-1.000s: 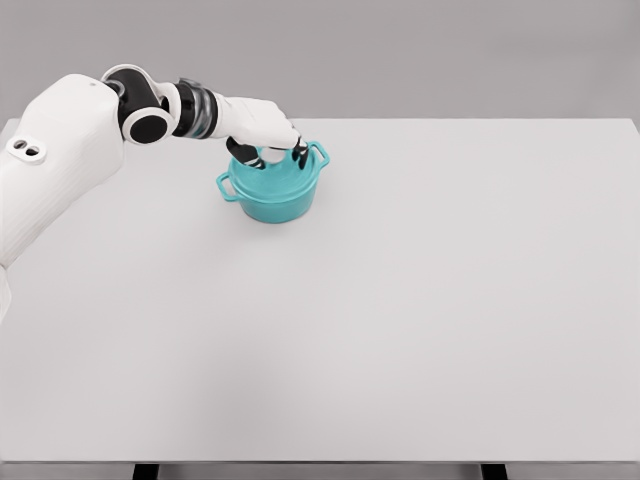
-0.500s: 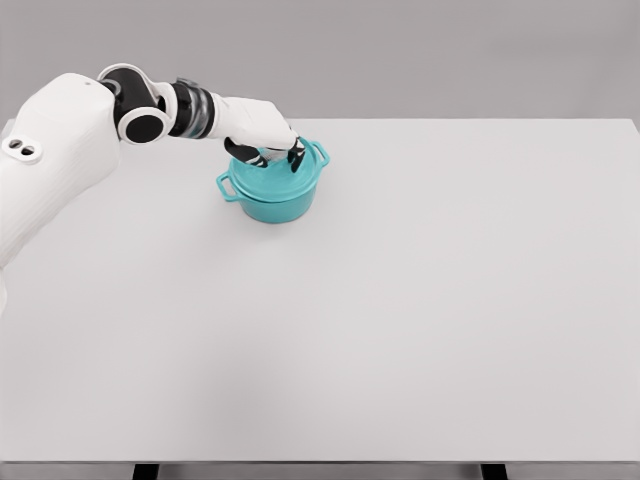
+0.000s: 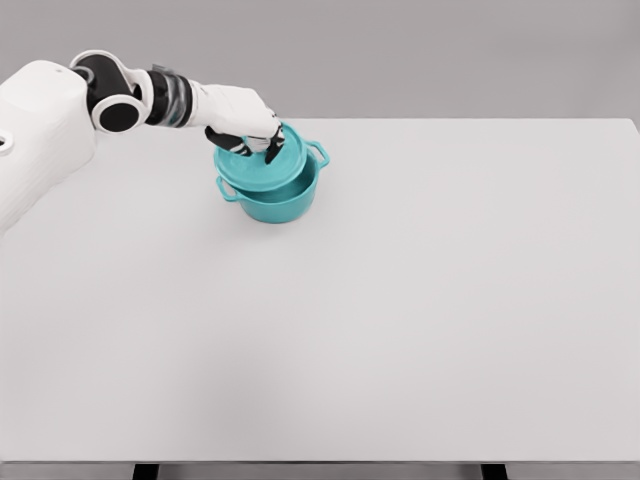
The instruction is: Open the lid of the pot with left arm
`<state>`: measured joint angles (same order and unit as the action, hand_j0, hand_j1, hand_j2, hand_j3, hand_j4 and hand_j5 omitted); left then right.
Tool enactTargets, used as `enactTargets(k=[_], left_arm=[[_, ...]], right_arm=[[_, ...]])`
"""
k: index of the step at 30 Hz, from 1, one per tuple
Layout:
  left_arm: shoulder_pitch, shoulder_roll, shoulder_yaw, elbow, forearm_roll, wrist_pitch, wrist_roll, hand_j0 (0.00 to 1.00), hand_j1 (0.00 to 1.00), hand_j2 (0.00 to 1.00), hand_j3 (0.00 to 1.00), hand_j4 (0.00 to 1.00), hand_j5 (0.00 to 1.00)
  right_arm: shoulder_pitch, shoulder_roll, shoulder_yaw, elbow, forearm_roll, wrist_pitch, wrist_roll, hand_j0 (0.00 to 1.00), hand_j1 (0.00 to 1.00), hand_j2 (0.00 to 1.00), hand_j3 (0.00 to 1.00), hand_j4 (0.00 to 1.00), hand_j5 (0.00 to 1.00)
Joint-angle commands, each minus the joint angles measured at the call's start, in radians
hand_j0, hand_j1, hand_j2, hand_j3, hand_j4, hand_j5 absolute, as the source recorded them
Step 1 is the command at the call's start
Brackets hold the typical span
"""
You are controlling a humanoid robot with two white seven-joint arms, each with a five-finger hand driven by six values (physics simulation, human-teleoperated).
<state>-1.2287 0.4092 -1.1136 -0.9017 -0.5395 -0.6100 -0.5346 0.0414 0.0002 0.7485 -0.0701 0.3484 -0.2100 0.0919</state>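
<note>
- The teal pot (image 3: 283, 196) is seen standing just left of the centre of the white table (image 3: 420, 300), with its teal lid (image 3: 262, 163) raised off the rim and tilted, the right edge higher than the left.
- The left hand (image 3: 252, 138) is laid over the top of the lid, its dark fingers (image 3: 272, 150) curled down around what is judged to be the knob; the lid is carried by this pinch.
- A slip is judged the main risk: the lid is held at a tilt by a small central point, so it could swing or drop back onto the pot if the grip is loosened.
- The lower left edge of the lid is seen close to the pot's rim; a sideways move made before more height is gained could catch that rim and drag or tip the pot.
- The pot stands near the table's far edge, so a shove in that direction could push it toward the drop.
- The knob itself is hidden under the hand, so the exact contact cannot be told.
- The pot's inside is mostly covered by the lid, and its contents, if any, cannot be made out.
- The right arm is not seen at all.
</note>
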Motion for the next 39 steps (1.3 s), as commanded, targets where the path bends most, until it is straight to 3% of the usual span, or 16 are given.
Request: enactTargets(k=[1,13,23,25,29,31,39], left_arm=[[0.0,0.037,0.005,-0.008,0.004,-0.001,-0.001,0.42,0.42,0.42,0.42,0.42,0.42],[-0.009,0.249,0.018,-0.074,0.006,-0.001,0.001,0.42,0.42,0.42,0.42,0.42,0.42],[0.092,0.296,0.017,-0.068,-0.002,-0.001,-0.001,0.42,0.42,0.42,0.42,0.42,0.42],[0.098,0.296,0.017,-0.068,-0.002,-0.001,0.001,0.47,0.47,0.47,0.47,0.47,0.47],[0.101,0.296,0.02,-0.068,0.003,-0.001,0.001,0.9,0.9,0.9,0.9,0.9,0.9],[0.104,0.295,0.02,-0.065,0.004,-0.001,0.001,0.99,0.99,0.99,0.99,0.99,0.99],[0.106,0.298,0.021,-0.066,0.01,-0.001,0.001,1.0,1.0,1.0,1.0,1.0,1.0]], right_arm=[[0.0,0.0,0.0,0.001,0.0,0.0,0.0,1.0,1.0,1.0,1.0,1.0,1.0],[0.0,0.0,0.0,-0.001,0.0,0.0,0.0,1.0,1.0,1.0,1.0,1.0,1.0],[0.0,0.0,0.0,0.0,0.0,0.0,0.0,1.0,1.0,1.0,1.0,1.0,1.0],[0.0,0.0,0.0,-0.001,0.0,0.0,0.0,1.0,1.0,1.0,1.0,1.0,1.0],[0.0,0.0,0.0,0.0,0.0,0.0,0.0,1.0,1.0,1.0,1.0,1.0,1.0],[0.0,0.0,0.0,0.001,0.0,0.0,0.0,1.0,1.0,1.0,1.0,1.0,1.0],[0.0,0.0,0.0,-0.001,0.0,0.0,0.0,1.0,1.0,1.0,1.0,1.0,1.0]])
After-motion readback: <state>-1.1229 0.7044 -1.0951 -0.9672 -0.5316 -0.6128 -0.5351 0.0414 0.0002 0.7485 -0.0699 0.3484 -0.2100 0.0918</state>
